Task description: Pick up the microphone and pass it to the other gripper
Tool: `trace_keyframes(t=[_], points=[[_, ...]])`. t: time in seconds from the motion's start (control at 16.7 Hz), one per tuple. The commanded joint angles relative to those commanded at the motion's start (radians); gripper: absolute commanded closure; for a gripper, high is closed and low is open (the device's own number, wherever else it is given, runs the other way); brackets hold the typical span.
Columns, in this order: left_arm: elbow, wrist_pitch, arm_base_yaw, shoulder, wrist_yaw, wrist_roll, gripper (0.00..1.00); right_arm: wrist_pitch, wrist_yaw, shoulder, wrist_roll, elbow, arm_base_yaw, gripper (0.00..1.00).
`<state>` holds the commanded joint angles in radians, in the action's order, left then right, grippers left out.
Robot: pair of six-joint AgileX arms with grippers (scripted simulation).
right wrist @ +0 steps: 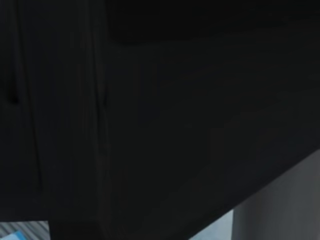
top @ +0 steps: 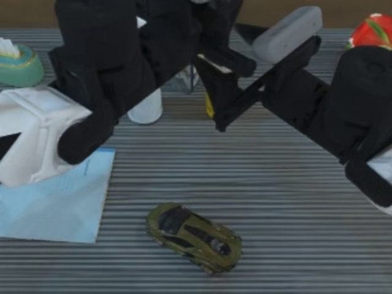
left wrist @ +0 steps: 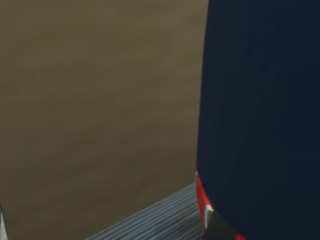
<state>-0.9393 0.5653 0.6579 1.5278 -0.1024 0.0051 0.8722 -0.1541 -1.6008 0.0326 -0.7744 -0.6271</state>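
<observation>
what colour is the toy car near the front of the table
Olive green with dark windows and roof, toy car; the top view shows it best.

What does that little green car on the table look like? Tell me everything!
The toy car is a low, sporty model in olive green with a dark roof and windows and dark patches along its top. It looks hard and a bit shiny. It sits upright on its wheels on the grey striped table, near the front edge, turned slantwise. A light blue sheet lies to its left, not touching it. Only the table touches the car.
</observation>
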Motion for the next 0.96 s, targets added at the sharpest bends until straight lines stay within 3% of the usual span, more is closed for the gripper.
trace_keyframes(t=[0.36,0.96], points=[[-0.007,-0.002,-0.001,-0.008,0.004,0.005,1.0,-0.001,0.002,-0.004,-0.002,0.01,0.006,0.0],[0.085,-0.016,-0.158,-0.112,-0.132,0.006,1.0,-0.025,-0.045,0.268,-0.001,0.258,0.039,0.0]])
